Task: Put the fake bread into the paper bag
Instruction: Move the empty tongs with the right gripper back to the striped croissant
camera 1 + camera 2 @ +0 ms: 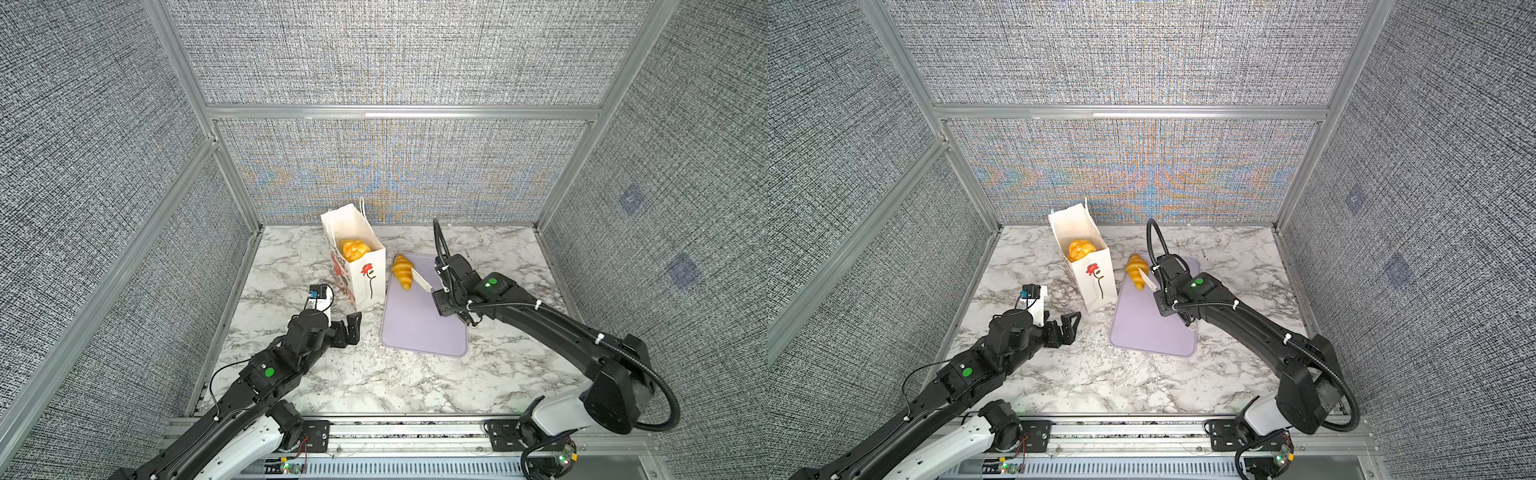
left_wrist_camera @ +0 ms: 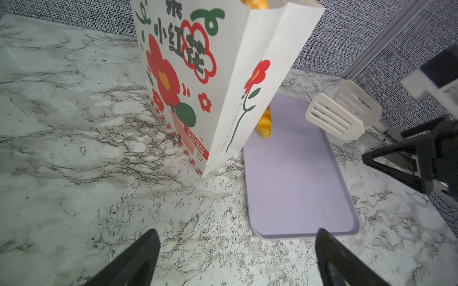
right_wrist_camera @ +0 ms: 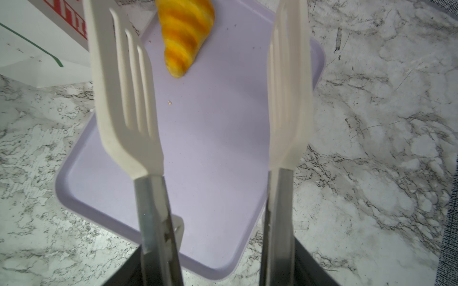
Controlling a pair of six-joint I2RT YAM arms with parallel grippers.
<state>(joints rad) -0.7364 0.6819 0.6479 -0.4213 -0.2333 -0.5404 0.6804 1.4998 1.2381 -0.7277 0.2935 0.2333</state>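
Golden-yellow ridged toy croissant (image 1: 402, 271) lies on the lilac plastic tray (image 1: 419, 332) beside the tall white flower-printed paper bag (image 1: 362, 291), which holds one pastry (image 1: 354, 249), perhaps more beneath. Your right hand (image 1: 442, 303) clamps white slotted tongs (image 1: 420, 281), blades apart: reach forward, then squeeze. Your left hand (image 1: 349, 328) idles, spread wide and empty.

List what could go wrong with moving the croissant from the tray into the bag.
1. The croissant lies close beside the paper bag. The tongs may nudge the bag, which the open left gripper is not steadying, so it could tip.
2. With bread already high near the bag's mouth, the croissant might perch on top and roll out.
3. The croissant's tapered, glossy shape could slip from the flat blades.
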